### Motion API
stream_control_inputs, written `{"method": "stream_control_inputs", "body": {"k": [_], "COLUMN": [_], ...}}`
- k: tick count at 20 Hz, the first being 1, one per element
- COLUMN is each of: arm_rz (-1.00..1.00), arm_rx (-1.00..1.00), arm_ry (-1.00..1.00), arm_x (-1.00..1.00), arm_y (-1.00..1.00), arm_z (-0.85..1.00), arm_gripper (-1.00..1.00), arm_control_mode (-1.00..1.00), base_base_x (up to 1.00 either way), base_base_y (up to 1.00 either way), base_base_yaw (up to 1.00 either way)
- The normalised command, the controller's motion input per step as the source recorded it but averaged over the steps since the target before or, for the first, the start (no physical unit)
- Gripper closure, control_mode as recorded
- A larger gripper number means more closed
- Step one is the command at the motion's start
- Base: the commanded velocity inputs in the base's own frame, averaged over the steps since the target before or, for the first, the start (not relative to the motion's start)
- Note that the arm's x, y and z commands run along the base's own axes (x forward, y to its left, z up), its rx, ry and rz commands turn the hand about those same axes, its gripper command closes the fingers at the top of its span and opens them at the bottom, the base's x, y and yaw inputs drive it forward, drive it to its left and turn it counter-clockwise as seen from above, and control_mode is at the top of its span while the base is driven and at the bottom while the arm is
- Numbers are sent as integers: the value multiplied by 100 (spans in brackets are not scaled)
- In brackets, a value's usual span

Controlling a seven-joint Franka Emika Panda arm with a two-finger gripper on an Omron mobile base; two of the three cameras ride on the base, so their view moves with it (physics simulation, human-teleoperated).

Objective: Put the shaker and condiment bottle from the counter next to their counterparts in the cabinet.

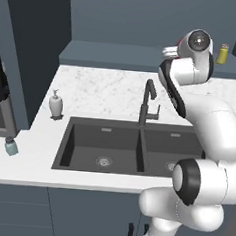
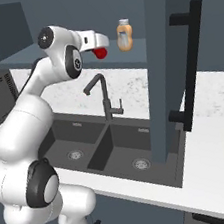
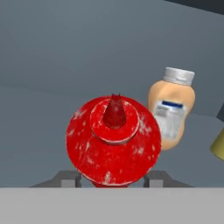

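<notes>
White marble counter [image 1: 107,91] runs under the slate-blue wall cabinet [image 2: 126,56]. Up at its shelf, the gripper [image 3: 113,178] squeezes the bright red squeeze bottle [image 3: 113,140], just beside the peach-orange bottle [image 3: 171,114]. Small blue-green shaker [image 1: 11,146] sits on the counter.

Arm [image 2: 36,94] reared up from the base, elbow bent, forearm reaching forward and high; wrist turned so the hand lies roughly level, pointing away from the base; gripper [image 3: 113,177] clamped on the condiment bottle [image 3: 113,140] — fingers [image 3: 68,178] pressed against either side of its red body, nozzle facing the hand camera; in the right base view the hand [image 2: 89,39] sits at the arm's far end, bottle's red body showing just below it.
</notes>
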Motion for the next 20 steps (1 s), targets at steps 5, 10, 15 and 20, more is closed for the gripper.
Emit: {"method": "stream_control_inputs", "body": {"k": [5,10,15,20], "arm_rz": [0,0,0,0], "arm_rx": [0,0,0,-4], "arm_ry": [0,0,0,0], "arm_x": [14,12,5,27], "arm_y": [-36,-35,-24,-2], "arm_z": [-28,-25,-24,-1], "arm_gripper": [-100,-100,-100,-100], "arm_control_mode": [-100,-100,-100,-100], "base_base_x": [0,0,0,0], "base_base_y": [0,0,0,0], "base_base_yaw": [0,0,0,0]}}
